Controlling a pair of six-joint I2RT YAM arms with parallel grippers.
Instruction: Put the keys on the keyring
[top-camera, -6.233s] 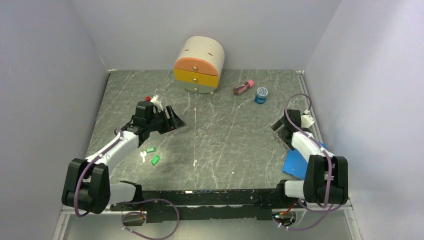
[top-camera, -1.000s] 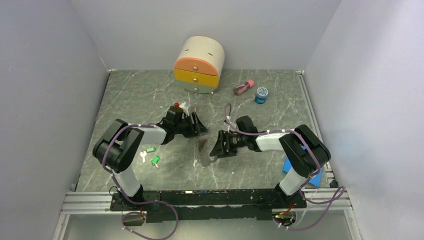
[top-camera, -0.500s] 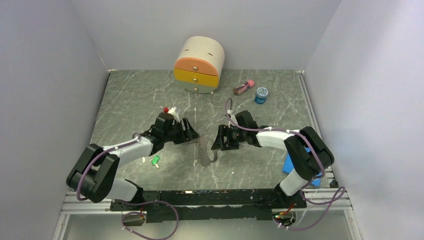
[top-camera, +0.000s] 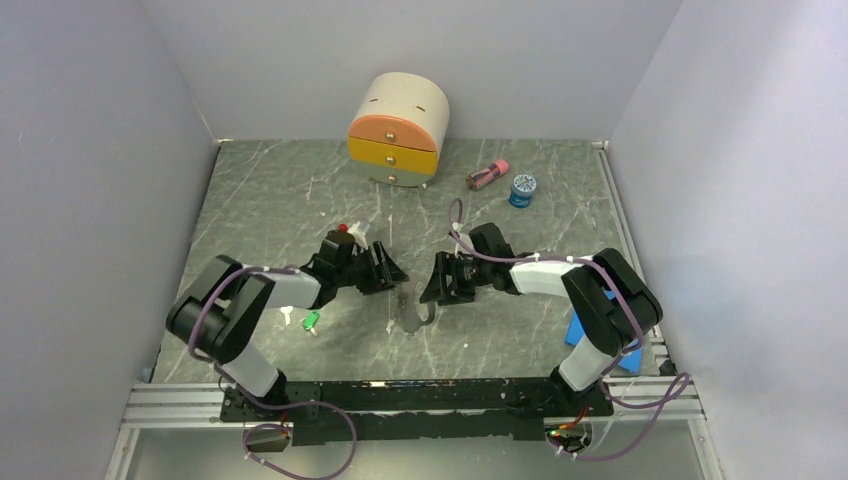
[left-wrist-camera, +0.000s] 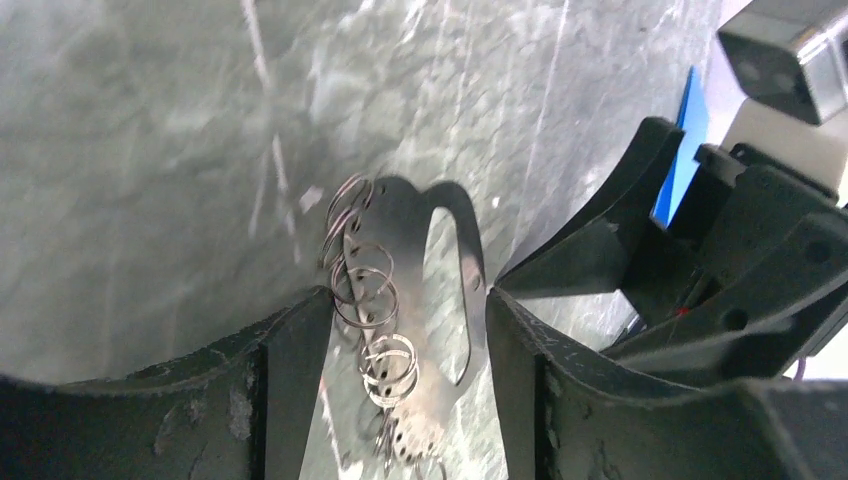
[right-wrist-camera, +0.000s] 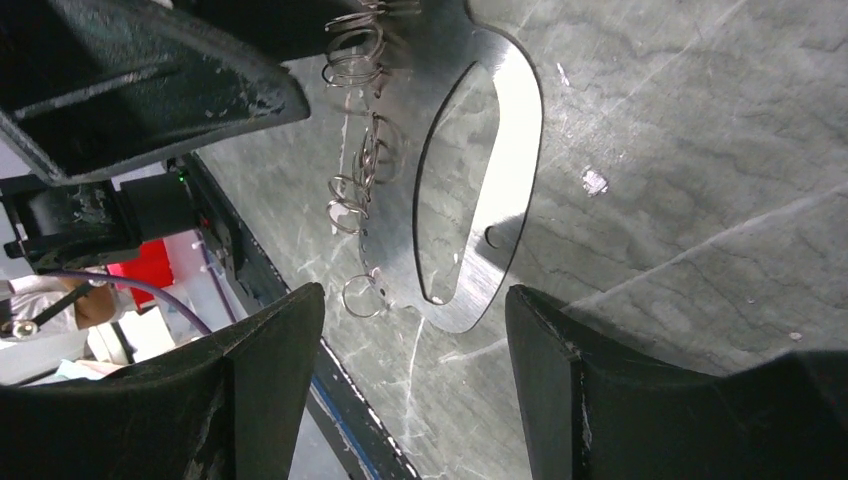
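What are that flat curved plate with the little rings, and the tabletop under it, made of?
The plate looks like thin polished metal: silvery, mirror-bright along its edge, with punched holes. The rings look like fine steel wire, coiled and shiny. The tabletop looks like grey marble with white veins, though it may be a printed laminate.

Left pincer (top-camera: 392, 277) now nearer the keyring (top-camera: 408, 303), elbow raised

The left gripper (top-camera: 392, 272) and right gripper (top-camera: 437, 282) face each other across a silvery keyring holder (top-camera: 411, 306). Green keys (top-camera: 310, 320) lie near the left arm.
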